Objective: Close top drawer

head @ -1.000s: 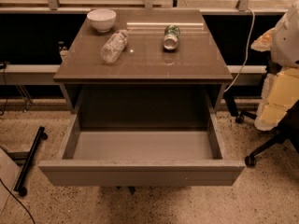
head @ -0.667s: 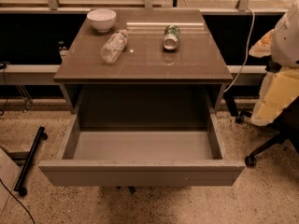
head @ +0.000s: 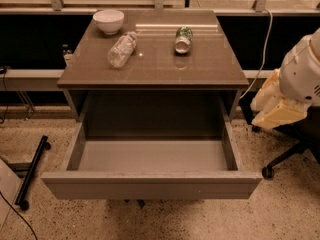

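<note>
At right, the hand (head: 278, 110), seemingly the cream shape, is half-hidden, its grip state unclear; the top drawer (head: 150, 185) gapes open, pale-lined.

My tool (head: 278, 115), off to the right of the desk (head: 150, 69), looks like smooth cream plastic. The desk top is shiny. The top drawer (head: 150, 185) is matt grey. The bottle (head: 121, 49) is clear plastic, the bowl (head: 108, 20) glossy, the can (head: 183, 39) shiny metal.
</note>
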You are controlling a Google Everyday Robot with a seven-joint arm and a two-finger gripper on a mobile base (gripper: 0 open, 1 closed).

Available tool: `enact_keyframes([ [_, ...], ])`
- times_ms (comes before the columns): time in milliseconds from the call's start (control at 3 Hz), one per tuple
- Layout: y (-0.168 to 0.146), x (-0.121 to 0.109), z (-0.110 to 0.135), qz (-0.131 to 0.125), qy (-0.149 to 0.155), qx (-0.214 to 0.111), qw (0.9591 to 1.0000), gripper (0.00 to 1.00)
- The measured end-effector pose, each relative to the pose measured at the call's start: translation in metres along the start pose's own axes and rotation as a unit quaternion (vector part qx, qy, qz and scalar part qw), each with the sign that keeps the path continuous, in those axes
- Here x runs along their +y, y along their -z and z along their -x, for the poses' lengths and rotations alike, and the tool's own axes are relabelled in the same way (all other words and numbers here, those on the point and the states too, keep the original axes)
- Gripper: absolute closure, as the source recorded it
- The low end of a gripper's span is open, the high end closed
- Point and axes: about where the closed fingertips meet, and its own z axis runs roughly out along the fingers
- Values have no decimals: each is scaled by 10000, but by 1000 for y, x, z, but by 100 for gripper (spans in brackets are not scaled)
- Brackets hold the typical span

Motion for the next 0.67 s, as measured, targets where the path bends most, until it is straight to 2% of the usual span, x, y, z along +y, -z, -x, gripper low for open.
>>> enact_keyframes([
  [333,-42,23,-7,159,-100,-373,9991,93],
  [667,-38,21,-5,132,-75,-322,9994,100],
])
